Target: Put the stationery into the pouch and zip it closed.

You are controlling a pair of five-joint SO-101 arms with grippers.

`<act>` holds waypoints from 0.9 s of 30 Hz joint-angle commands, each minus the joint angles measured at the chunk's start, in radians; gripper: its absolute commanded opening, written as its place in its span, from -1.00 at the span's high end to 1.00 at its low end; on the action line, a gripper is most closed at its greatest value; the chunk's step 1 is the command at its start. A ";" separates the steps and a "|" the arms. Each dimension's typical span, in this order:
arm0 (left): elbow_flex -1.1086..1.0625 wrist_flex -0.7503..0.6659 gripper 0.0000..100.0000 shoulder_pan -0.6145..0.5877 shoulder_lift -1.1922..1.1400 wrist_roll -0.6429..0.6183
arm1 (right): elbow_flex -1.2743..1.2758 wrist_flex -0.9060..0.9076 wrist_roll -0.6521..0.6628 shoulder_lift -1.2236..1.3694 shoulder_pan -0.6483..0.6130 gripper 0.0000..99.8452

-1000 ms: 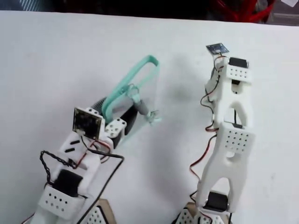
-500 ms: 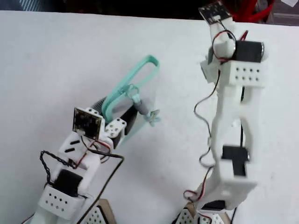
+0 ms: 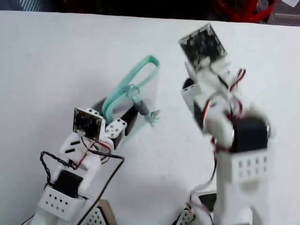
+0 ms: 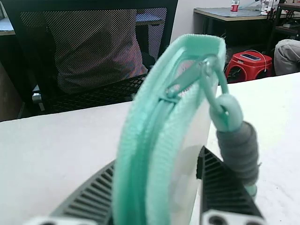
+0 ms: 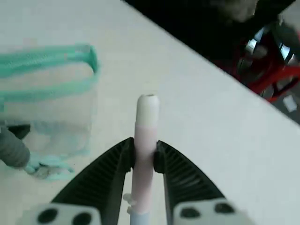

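The pouch (image 3: 123, 87) stands on edge on the table (image 3: 56, 56), pinched between the jaws of the left gripper (image 4: 159, 161), which close on its clear walls from either side. Its teal zip band arches up and away beyond the fingertips. In the high view the two sides of the band part into a loop, so the mouth looks open. The zip pull (image 4: 236, 150), a grey cord tag, hangs from the slider just beside one jaw, well short of the end of the zip farthest from the gripper's wrist.

To the right, the right gripper (image 5: 144, 145) is raised above the table with its jaws pressed onto a pale pink pen (image 5: 146, 110). The pen's white tip juts out past the fingertips. The pouch lies ahead of this gripper and off to its left, apart from the pen, with bare table between them.

By my reading the task is midway. The pouch is braced and open and one piece of stationery is in hand, but it is not yet in. I cannot tell whether anything already sits inside. What is left is to get the pen into the mouth, release it, and draw the zip shut.
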State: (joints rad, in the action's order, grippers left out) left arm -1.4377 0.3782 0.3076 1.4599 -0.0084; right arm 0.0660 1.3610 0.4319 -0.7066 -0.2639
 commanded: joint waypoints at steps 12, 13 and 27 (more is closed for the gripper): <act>0.006 -0.021 0.58 0.004 0.007 -0.003 | 0.164 -0.958 -0.008 -0.206 -0.266 0.97; 0.006 -0.021 0.58 0.004 0.007 -0.003 | 0.164 -0.981 -0.008 -0.189 -0.266 0.97; 0.006 -0.026 0.58 0.004 0.007 -0.003 | 0.221 -1.043 -0.186 0.007 -0.259 0.97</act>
State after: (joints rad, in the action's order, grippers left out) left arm -1.4377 0.3751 0.3076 1.4599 -0.0084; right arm 0.2716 0.3422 0.2601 -0.7035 -0.5232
